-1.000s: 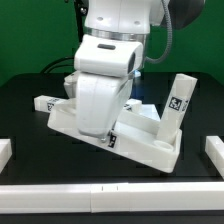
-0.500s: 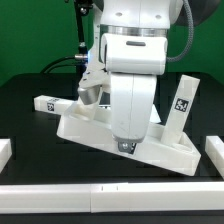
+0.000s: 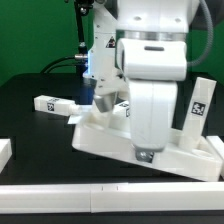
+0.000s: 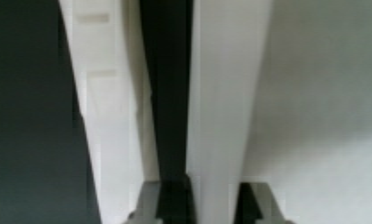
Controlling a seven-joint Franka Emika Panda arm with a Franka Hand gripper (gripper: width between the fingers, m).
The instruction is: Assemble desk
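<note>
Heads up on the one relation that matters here: your gripper sits on the tabletop, not beside it. It's down on the tabletop's near long rim, near the middle of its length. The jaws are pinched together on that rim. In the wrist view the rim runs as a thin white wall straight out from between the dark fingers, so the grip is square across it and the rim's length leads away from the wrist.

The tabletop lies on the black table. Its long axis runs across the exterior view and skews nearer the camera at the right-hand end. Since you're holding it near the middle of the rim, I'd guess any push or pull could swing either end.

An upright leg stands at the tabletop's right-hand end, just beside the gripper. I can't tell if it's seated in the socket. A loose leg lies flat beyond the tabletop's left-hand end, close enough to bump if that end swings.
</note>
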